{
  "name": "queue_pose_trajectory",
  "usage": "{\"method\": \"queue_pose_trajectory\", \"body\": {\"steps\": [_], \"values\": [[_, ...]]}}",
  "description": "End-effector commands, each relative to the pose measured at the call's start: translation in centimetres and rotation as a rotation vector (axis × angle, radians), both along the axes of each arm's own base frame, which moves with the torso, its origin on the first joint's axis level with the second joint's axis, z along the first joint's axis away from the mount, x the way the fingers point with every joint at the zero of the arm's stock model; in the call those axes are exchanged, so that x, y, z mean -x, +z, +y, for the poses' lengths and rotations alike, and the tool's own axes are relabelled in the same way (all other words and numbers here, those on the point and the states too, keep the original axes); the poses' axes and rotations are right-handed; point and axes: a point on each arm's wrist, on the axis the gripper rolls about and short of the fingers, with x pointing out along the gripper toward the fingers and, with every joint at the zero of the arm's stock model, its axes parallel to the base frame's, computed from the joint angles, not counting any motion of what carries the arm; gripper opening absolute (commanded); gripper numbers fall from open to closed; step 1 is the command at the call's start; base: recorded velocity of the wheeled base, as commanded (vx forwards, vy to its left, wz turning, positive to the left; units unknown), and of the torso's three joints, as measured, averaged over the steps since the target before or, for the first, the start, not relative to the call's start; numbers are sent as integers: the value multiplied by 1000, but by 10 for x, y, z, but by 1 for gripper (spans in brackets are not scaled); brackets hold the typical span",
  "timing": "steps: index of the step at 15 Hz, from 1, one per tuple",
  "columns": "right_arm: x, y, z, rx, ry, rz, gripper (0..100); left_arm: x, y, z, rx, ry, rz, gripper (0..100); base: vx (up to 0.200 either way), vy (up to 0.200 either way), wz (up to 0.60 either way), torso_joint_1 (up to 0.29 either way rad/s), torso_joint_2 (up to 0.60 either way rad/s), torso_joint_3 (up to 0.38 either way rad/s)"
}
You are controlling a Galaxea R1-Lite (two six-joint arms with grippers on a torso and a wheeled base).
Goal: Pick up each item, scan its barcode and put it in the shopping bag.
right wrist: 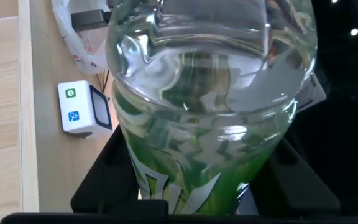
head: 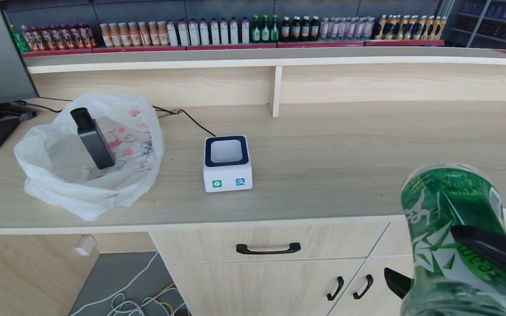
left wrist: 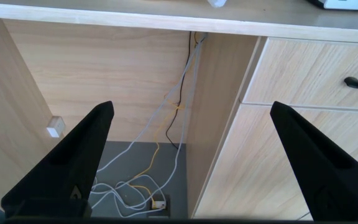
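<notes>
A white plastic shopping bag (head: 59,184) is lying open on the pale wooden surface (head: 345,153), holding a leaning dark grey box (head: 92,139). The right pincer (head: 437,263) is clamping a green-labelled clear bottle (head: 448,219) past the front edge, well apart from the bag. The left pincer (left wrist: 191,162) is gaping empty below.

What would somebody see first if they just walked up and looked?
Most likely the big green bottle, clamped in the right gripper close to the head camera, low on the right by the front edge of the counter. Next comes the white shopping bag on the counter's left side, with a dark grey container standing in it, and the small white scanner in the middle.
</notes>
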Motion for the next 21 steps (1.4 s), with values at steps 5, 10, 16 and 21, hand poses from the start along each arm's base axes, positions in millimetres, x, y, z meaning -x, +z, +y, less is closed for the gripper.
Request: {"method": "queue_pose_trajectory", "body": {"steps": [5,10,16,21], "values": [[-9,-5,62,55,110,7,0,0,0,0,0,-2,0,100,0,0,0,0,0,0],[-9,-1,78,47,128,-30,0,0,0,0,0,0,0,100,0,0,0,0,0,0],[-9,-2,88,27,124,-98,0,0,0,0,0,0,0,100,0,0,0,0,0,0],[-10,-3,90,35,122,-102,0,0,0,0,0,0,0,100,0,0,0,0,0,0]]}}
